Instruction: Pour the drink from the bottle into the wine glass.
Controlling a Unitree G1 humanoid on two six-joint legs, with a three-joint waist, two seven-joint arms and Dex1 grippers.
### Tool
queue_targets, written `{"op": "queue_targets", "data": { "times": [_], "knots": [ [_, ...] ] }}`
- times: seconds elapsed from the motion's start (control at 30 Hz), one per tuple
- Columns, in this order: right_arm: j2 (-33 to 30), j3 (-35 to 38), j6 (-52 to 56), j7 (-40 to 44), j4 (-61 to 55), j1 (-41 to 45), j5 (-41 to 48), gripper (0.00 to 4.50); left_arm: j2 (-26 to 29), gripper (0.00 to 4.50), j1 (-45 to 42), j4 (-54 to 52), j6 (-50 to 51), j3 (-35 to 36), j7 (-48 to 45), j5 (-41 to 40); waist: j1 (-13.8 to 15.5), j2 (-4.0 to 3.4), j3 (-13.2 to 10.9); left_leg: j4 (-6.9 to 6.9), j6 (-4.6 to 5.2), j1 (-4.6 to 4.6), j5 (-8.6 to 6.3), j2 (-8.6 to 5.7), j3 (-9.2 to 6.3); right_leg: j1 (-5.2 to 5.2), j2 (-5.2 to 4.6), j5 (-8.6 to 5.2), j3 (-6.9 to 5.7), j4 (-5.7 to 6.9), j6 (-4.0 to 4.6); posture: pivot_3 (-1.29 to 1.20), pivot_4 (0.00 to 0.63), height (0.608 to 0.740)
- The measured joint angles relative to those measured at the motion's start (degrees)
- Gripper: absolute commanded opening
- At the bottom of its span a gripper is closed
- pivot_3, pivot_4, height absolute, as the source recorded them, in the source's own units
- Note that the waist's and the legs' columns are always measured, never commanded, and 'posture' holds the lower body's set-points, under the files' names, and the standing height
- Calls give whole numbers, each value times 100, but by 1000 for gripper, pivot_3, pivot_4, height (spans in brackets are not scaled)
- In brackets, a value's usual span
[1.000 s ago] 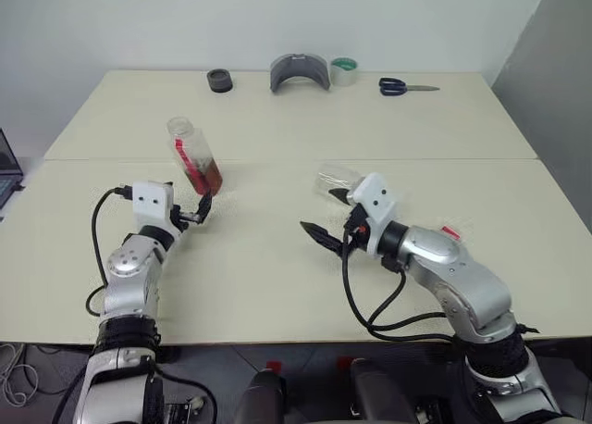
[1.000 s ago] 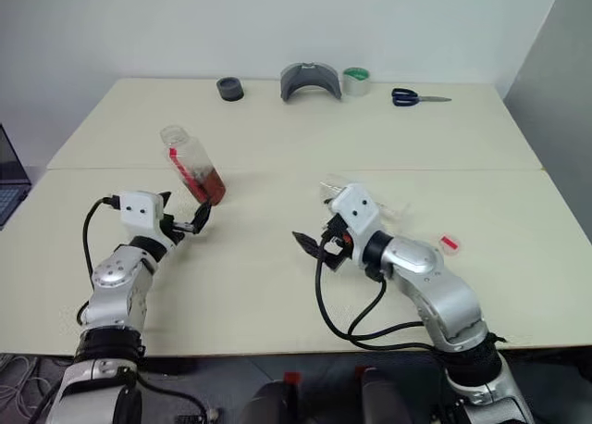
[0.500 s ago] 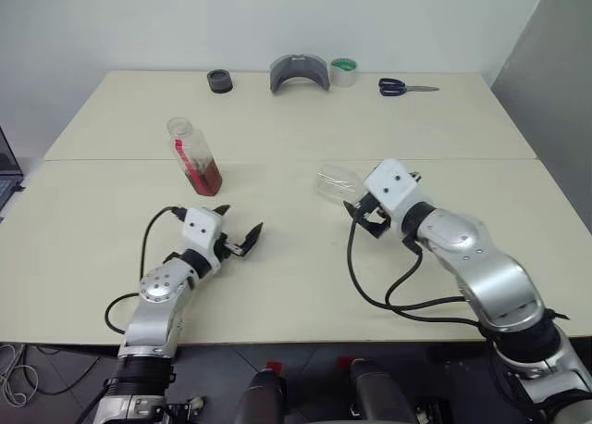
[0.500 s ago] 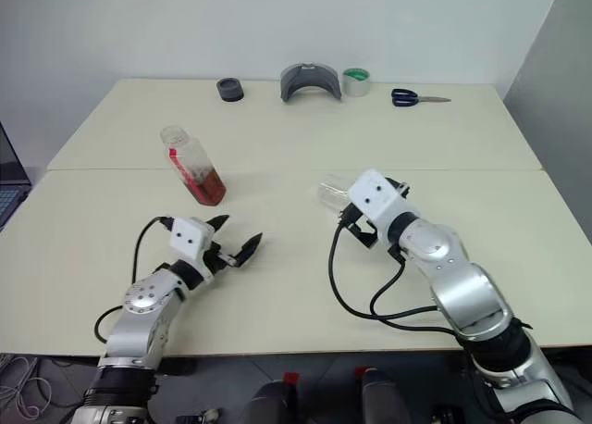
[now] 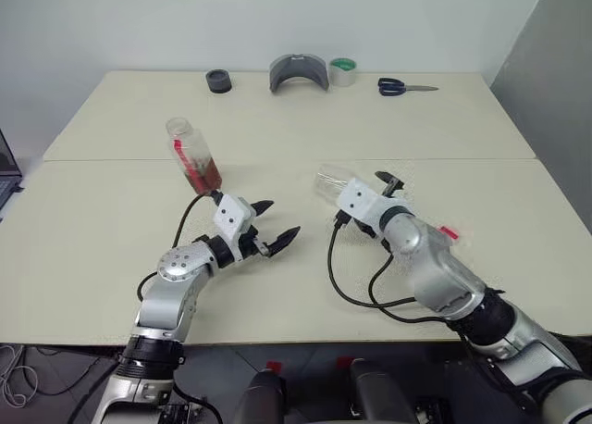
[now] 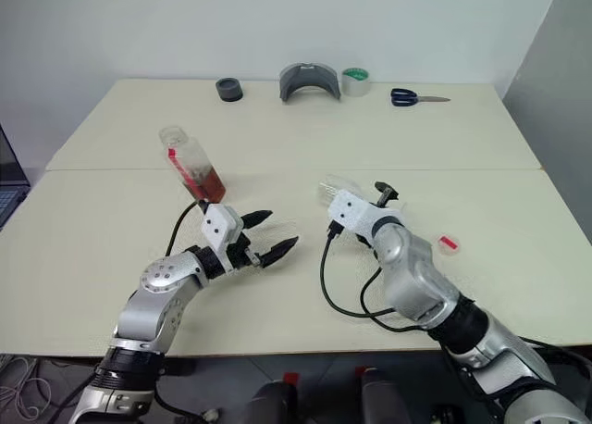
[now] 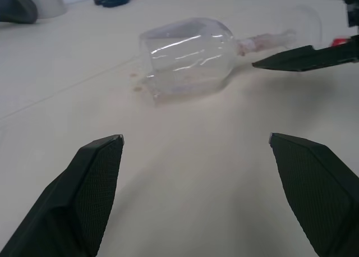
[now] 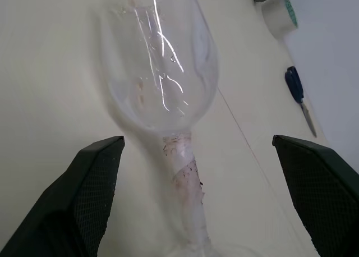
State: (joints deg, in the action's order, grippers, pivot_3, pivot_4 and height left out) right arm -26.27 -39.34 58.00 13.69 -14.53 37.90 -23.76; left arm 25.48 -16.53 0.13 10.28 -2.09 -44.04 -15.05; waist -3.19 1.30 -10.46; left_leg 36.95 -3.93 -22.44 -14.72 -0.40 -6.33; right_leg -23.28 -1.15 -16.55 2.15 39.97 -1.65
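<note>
The bottle [image 5: 194, 155] stands uncapped at the left of the table, with reddish-brown drink [image 5: 207, 176] in its lower part. The wine glass [image 5: 333, 182] lies on its side near the middle, empty, its bowl [image 7: 188, 52] towards the bottle. My right gripper [image 8: 197, 140] is open, one finger on each side of the thin stem [image 8: 182, 173] and clear of it. My left gripper [image 5: 282, 218] is open and holds nothing. It hangs between bottle and glass, pointing at the bowl.
A small red-and-white cap [image 5: 449, 231] lies right of my right arm. Along the far edge sit a black roll [image 5: 219, 81], a grey curved piece [image 5: 299, 72], a green-and-white tape roll [image 5: 344, 70] and scissors [image 5: 402, 87].
My left gripper has swung right, away from the bottle, and now faces the glass. My right gripper has rolled and moved forward so that its fingers straddle the stem.
</note>
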Motion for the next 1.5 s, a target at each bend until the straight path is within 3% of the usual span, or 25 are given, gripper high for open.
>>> {"op": "queue_targets", "data": {
  "times": [0.5,0.63,0.9,0.97,1.13,1.33,1.5],
  "knots": [
    [392,-107,-190,237,1146,230,-791,4500,-195,4477,-219,89,-216,-214,-186,121,-10,0,0,0,0,1,0,1,2,0,0,0,2,0,0,0,150,740],
    [446,-14,-336,373,1314,235,-862,3597,-204,4500,-219,109,-216,-216,-185,122,-7,0,0,0,0,1,0,0,2,0,0,0,2,0,0,0,150,740],
    [509,94,-570,690,1643,387,-893,668,-277,4500,-216,111,-217,-217,-128,136,-18,0,0,0,0,4,0,2,4,0,1,0,4,0,0,0,150,740],
    [545,132,-644,749,1720,408,-934,150,-282,4500,-191,108,-217,-217,-73,156,-18,0,0,-1,0,4,0,3,3,0,1,0,2,0,0,0,150,740],
    [724,484,-757,828,1813,418,-848,155,-282,4500,-24,75,-170,-206,23,156,-24,0,0,-1,0,5,0,4,6,0,2,0,5,1,0,0,150,740],
    [1639,2340,-691,796,1870,485,287,155,-187,4500,11,-29,299,72,75,-167,-60,0,0,-4,1,7,0,8,6,0,5,1,6,3,1,0,150,740],
    [2046,3431,-1767,446,2661,645,1230,155,116,4500,-58,-165,956,282,-166,-590,-39,0,0,-3,1,5,-1,0,6,1,1,1,5,2,2,0,150,740]
  ]
}}
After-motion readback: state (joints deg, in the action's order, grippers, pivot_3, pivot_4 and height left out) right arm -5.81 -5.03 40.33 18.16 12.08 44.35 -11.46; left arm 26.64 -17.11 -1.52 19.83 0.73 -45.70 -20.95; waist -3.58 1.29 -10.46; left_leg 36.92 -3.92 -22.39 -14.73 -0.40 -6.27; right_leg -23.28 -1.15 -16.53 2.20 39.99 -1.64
